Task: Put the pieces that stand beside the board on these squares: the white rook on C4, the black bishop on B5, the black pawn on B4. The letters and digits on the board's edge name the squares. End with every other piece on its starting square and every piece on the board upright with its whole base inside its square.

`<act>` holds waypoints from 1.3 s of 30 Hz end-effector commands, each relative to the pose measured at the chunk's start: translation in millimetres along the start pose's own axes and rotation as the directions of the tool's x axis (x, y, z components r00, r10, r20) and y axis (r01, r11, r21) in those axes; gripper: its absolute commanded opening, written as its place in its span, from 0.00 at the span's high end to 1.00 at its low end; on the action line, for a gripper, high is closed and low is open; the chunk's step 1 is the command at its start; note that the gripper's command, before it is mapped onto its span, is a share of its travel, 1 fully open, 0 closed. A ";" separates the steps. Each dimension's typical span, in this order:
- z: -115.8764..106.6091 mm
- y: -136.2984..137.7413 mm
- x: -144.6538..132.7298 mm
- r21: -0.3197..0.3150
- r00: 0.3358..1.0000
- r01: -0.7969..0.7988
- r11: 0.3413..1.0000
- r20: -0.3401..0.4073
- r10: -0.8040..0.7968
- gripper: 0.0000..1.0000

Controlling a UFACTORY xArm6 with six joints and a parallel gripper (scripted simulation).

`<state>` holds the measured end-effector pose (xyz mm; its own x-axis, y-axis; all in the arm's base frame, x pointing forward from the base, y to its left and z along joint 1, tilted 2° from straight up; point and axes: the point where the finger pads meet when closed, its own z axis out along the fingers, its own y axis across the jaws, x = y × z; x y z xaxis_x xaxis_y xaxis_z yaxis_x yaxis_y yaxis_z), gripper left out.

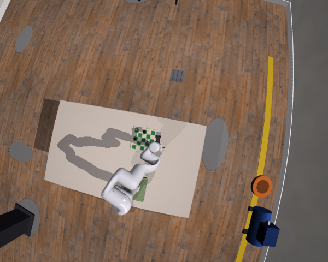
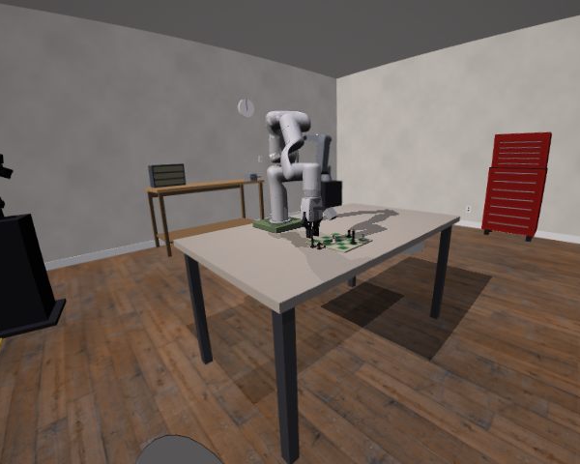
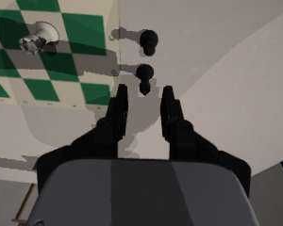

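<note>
In the wrist view my gripper (image 3: 144, 96) is open, its two black fingers a piece-width apart with nothing gripped. It hangs over the table just off the edge of the green-and-cream chessboard (image 3: 47, 52). A black piece (image 3: 144, 77) stands on the table right at my fingertips, its small top knob level with them. A second black piece (image 3: 148, 41) stands a little farther on, also beside the board. I cannot tell which is the bishop and which the pawn. The white rook (image 3: 38, 38) stands upright on the board. The board (image 1: 144, 139) and gripper (image 2: 310, 230) also show in the top and exterior views.
Several other black pieces stand on the board (image 2: 342, 242), one tall one at its far side (image 2: 350, 233). The arm's green base plate (image 2: 276, 224) sits behind the board. A black box (image 2: 330, 191) stands on the floor beyond the table.
</note>
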<state>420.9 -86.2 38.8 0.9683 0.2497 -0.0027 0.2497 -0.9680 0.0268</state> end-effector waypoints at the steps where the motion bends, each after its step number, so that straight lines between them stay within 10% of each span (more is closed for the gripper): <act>1: 3.8 0.6 1.2 -0.002 1.000 0.000 1.000 -0.003 0.000 0.63; 39: 33.2 0.6 1.3 -0.002 1.000 0.000 1.000 -0.003 0.000 0.63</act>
<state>421.0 -87.1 4.3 0.9683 0.2497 -0.0031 0.2497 -0.9680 0.0266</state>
